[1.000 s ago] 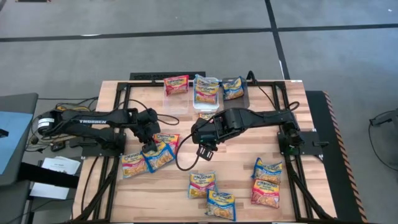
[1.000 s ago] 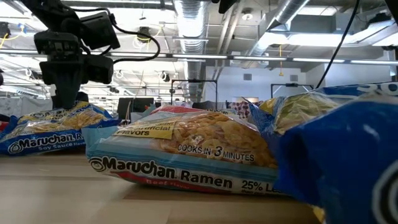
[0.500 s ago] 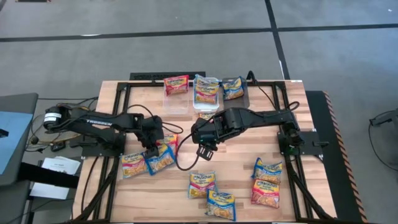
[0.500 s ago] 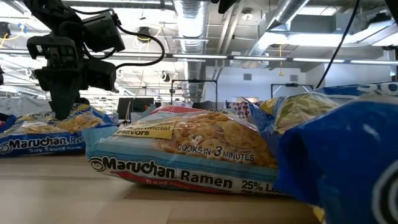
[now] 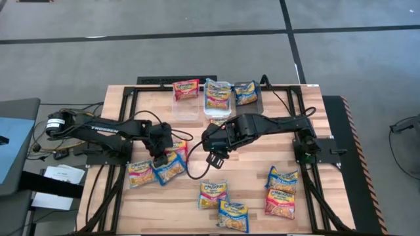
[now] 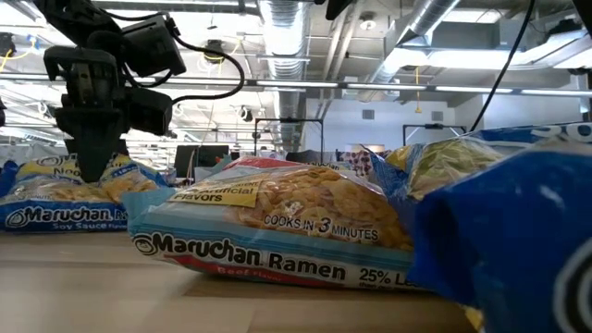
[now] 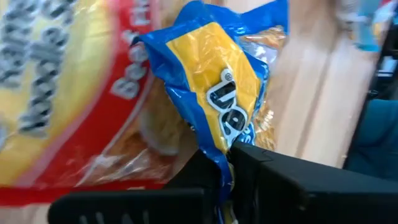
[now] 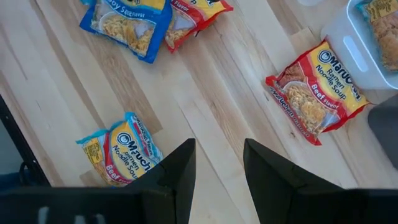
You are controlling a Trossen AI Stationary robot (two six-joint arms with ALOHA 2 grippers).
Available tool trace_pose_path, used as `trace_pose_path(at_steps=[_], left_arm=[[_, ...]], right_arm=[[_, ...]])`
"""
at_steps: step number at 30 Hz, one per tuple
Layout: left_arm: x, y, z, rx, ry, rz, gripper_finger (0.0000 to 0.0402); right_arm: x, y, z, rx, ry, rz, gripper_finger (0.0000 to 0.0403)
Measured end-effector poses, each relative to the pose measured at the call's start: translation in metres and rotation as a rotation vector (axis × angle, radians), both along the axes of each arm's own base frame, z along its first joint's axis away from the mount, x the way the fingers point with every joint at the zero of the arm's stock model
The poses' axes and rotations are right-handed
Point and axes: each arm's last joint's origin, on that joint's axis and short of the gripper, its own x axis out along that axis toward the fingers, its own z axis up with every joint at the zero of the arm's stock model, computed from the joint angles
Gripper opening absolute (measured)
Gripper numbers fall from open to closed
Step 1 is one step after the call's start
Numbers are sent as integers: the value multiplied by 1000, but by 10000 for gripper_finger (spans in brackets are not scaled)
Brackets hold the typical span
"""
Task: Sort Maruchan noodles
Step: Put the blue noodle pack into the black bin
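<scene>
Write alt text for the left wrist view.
The left tool is shut on the crimped edge of a blue-and-yellow noodle packet. A red beef packet lies beside it on the wooden table.

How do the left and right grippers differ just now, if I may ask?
The left gripper is shut, pinching the edge of a blue-and-yellow plastic ramen packet; the right gripper is open and holds nothing. The left gripper is low, at the packet; the right gripper hangs above bare wooden table. Both are dark, with two fingers.
</scene>
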Motion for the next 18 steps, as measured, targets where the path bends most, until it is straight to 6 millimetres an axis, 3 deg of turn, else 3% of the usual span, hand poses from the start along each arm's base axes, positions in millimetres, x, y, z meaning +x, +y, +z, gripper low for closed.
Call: trace_pose_path(at_steps=[8,18], left_arm=[[8,-5,18,-61,-162,-18,2],[21,-6,68,6,-417,-21,1]], right_arm=[[-4,0,4,4,-1,-6,157],[-12,5,19,-18,-71,102,157]])
